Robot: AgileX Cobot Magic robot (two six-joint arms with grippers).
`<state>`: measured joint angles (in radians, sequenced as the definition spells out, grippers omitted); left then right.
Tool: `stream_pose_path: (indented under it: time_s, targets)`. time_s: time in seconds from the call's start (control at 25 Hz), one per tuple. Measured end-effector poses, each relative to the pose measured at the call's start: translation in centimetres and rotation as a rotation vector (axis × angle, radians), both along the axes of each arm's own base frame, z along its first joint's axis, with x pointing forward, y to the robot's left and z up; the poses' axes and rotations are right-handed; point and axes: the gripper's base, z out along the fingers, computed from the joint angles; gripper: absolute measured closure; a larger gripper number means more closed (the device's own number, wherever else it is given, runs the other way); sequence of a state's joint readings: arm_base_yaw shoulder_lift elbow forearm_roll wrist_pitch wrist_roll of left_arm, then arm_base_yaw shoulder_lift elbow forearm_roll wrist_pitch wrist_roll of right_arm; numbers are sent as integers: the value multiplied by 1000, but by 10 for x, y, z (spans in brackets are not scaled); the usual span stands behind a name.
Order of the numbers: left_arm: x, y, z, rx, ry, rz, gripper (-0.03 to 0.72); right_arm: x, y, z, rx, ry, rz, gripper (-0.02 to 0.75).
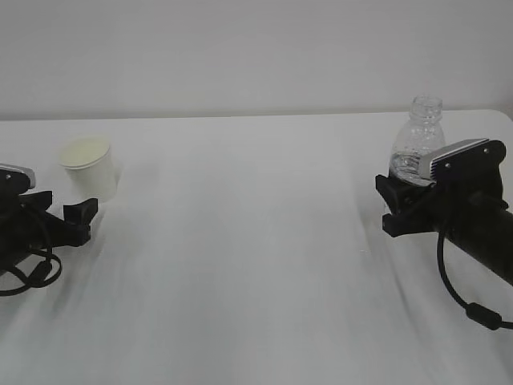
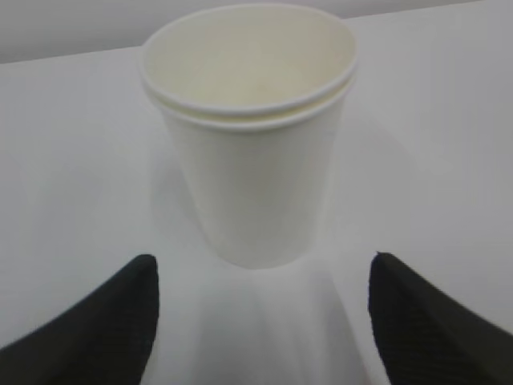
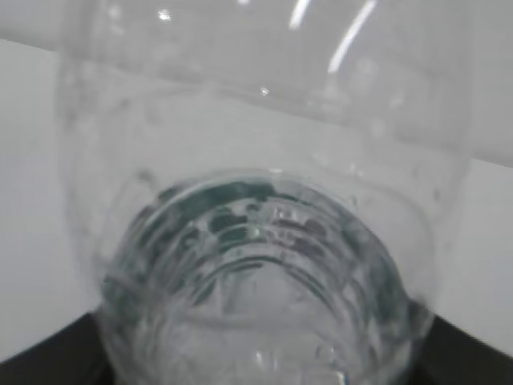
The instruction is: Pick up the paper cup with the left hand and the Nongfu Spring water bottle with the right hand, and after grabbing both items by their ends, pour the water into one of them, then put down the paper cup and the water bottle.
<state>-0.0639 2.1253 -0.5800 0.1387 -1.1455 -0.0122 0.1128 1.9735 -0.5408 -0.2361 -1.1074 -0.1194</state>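
No writing is readable on either thing. The paper cup is standing upright near the left edge of the white table: matte white, tapered, with a rolled rim and a cream inside; in the left wrist view a second rim line is showing just under the first. The left hand is sitting just short of it, black fingers spread wide with the cup apart from both. The Nongfu Spring water bottle, clear ribbed plastic with an uncapped neck, is standing upright near the right edge, a dark green tint showing low in its body. The right hand is closing around its lower body, jaws pressing its sides.
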Motion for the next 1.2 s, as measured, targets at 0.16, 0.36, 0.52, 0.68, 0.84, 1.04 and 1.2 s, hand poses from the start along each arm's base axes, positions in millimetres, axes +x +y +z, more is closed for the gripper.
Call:
stream_pose_path:
  time_s: [0.16,0.36,0.52,0.68,0.84,1.04,1.2]
  targets:
    - [7,0,-5,-13,2,4,101,0,0,0,0,0,0,300]
    - [16,-1,-3,-28,-23,8,101,0,0,0,0,0,0,300]
    - [24,-2,-6,-45,-32,13,101,0,0,0,0,0,0,300]
    - [33,-2,-13,-51,-34,15,101,0,0,0,-1,0,5,300]
    - [42,-3,-16,-59,-49,17,101,-1,1,0,-5,2,19,300]
    - [54,-3,-15,-70,-76,18,101,-2,2,-1,-6,5,23,300]
    - [62,-4,-18,-75,-90,13,101,-2,2,-1,-6,5,23,300]
